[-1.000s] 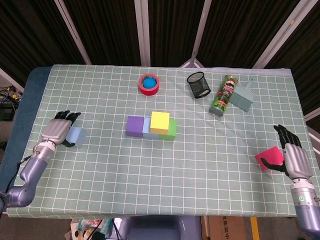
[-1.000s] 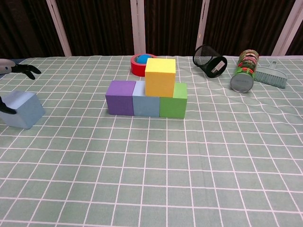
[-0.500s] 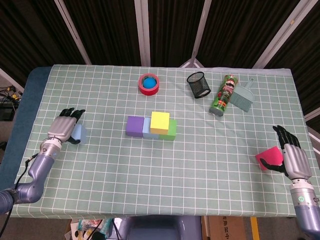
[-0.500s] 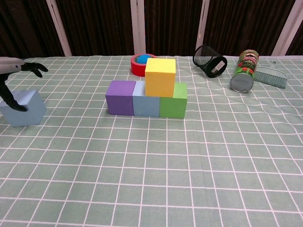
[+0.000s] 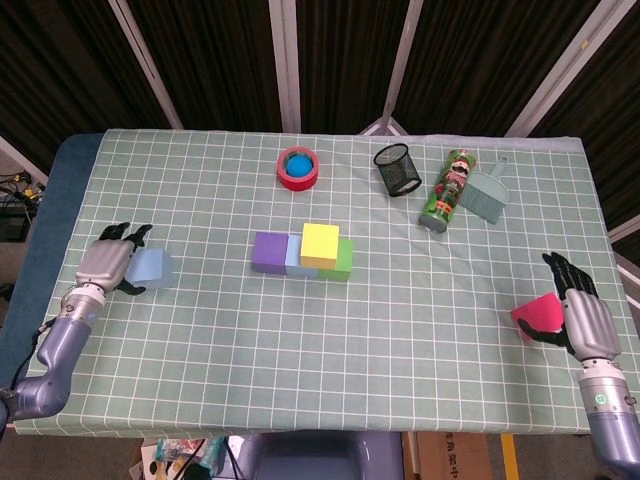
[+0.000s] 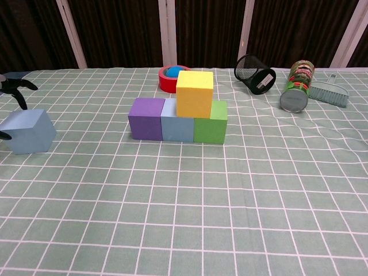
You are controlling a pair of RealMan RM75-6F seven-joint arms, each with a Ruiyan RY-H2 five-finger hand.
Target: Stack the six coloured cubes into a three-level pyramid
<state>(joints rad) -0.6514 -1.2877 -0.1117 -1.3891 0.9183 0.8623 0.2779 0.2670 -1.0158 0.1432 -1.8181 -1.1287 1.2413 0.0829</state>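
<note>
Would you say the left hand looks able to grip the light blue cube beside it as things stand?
Probably yes: the left hand sits right against the light blue cube, nothing between them, with bare table around.

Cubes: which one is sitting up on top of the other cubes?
The yellow cube. It rests on the light blue cube and green cube in the row; every other cube sits on the table.

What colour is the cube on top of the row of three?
Yellow cube, clearest in the chest view.

Yellow cube (image 6: 194,94) atop purple (image 6: 146,118), blue, green row
</note>
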